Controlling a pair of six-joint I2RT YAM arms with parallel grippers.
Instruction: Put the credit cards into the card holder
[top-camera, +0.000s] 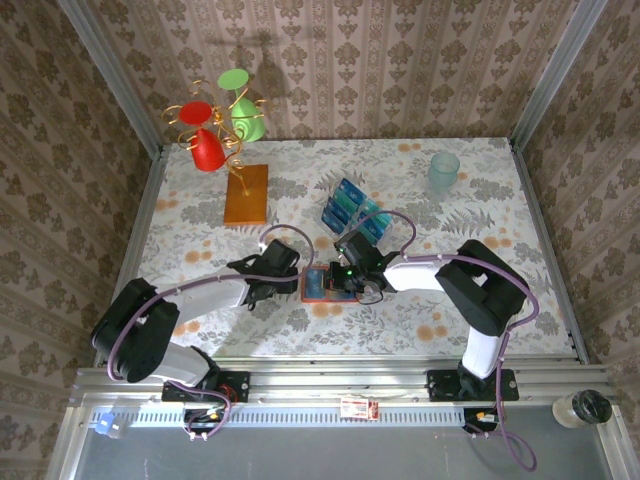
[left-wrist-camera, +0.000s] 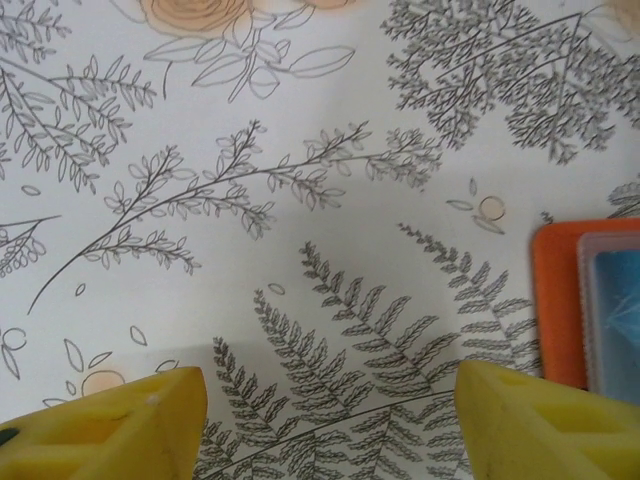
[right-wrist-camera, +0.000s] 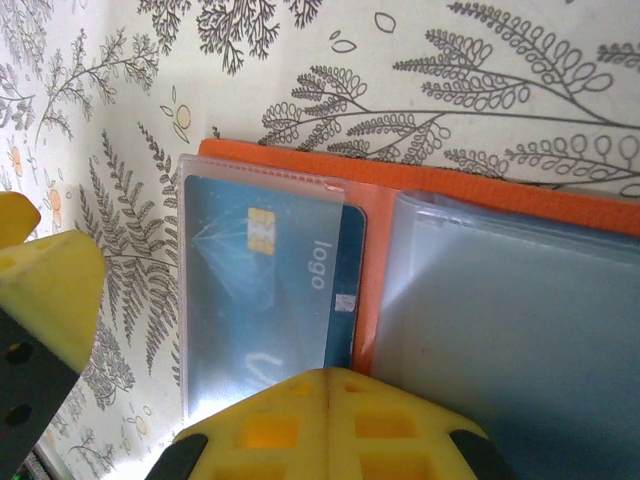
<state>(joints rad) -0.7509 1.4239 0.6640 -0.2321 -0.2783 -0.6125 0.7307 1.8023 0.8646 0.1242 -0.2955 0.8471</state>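
The card holder (right-wrist-camera: 420, 190) lies open on the table, orange-red with clear plastic sleeves. A blue credit card (right-wrist-camera: 262, 290) sits in its left sleeve, its right edge poking out. My right gripper (right-wrist-camera: 330, 375) is shut, nothing between its fingers, its tip at the card's near edge. From above, the right gripper (top-camera: 343, 282) hovers over the card holder (top-camera: 318, 290). The left gripper (top-camera: 292, 281) is just left of it. Its yellow fingers (left-wrist-camera: 110, 425) stand open over bare cloth, the card holder (left-wrist-camera: 555, 300) at their right. Several more credit cards (top-camera: 348, 204) lie further back.
A wire stand with red and green cups rests on an orange-brown board (top-camera: 246, 195) at the back left. A pale teal cup (top-camera: 444, 172) stands at the back right. Patterned walls close the table on three sides.
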